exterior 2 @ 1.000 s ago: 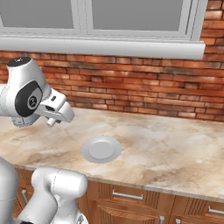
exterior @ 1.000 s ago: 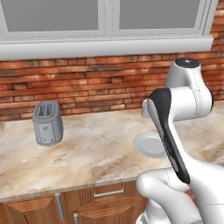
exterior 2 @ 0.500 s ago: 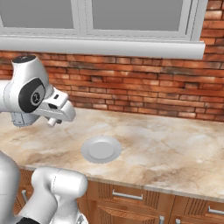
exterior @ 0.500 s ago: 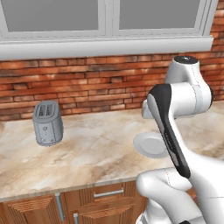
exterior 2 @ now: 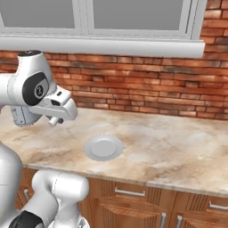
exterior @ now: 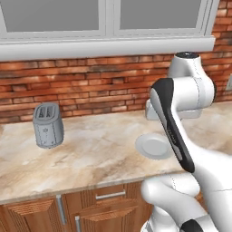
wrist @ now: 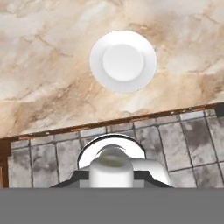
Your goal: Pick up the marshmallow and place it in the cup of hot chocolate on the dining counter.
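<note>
I see the end effector (exterior 2: pixel 53 121) raised above the marbled tabletop (exterior 2: pixel 178 147) near the white plate (exterior 2: pixel 103 147), its grip state unclear.

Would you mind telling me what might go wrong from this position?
The plate on the counter looks bare, with no marshmallow or cup around it, so reaching down here may grab nothing. The arm hangs high above the counter's front edge, and the toaster sits off to one side, within a wide swing.
</note>
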You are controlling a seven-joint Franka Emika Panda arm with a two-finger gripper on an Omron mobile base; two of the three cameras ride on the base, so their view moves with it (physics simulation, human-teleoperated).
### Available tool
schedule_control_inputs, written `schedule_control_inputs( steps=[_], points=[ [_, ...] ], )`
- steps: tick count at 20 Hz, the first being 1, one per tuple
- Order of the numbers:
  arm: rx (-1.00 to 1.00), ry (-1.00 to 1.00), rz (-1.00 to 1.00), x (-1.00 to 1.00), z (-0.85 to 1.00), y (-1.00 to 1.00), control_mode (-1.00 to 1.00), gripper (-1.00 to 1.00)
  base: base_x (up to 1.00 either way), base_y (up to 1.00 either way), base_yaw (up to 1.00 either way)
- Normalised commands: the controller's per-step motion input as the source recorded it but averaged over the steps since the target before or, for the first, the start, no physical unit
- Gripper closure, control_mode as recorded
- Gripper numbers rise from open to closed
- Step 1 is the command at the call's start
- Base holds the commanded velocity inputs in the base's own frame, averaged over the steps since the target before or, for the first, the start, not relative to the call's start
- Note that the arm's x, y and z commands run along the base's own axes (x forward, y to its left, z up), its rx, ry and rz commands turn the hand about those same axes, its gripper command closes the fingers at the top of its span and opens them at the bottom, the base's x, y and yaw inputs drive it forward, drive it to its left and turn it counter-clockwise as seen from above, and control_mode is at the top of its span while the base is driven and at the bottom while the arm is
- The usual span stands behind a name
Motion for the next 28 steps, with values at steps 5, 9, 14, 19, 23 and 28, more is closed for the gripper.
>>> schedule_control_inputs(
  steps=[5, 9, 14, 19, 23, 28],
  points=[
    [0.0, 0.0, 0.0, 0.0, 0.0, 0.0, 1.0, 1.0, -0.69, 0.08, -0.42],
    [0.0, 0.0, 0.0, 0.0, 0.0, 0.0, 1.0, 1.0, -0.69, 0.08, -0.73],
    [0.0, 0.0, 0.0, 0.0, 0.0, 0.0, 1.0, 1.0, -0.36, 0.0, -0.91],
    [0.0, 0.0, 0.0, 0.0, 0.0, 0.0, 1.0, 1.0, -0.17, 0.0, -0.95],
    [0.0, 0.0, 0.0, 0.0, 0.0, 0.0, 1.0, 1.0, -0.11, 0.0, -0.98],
    [0.0, 0.0, 0.0, 0.0, 0.0, 0.0, 1.0, 1.0, -0.01, 0.0, -0.99]
  ],
)
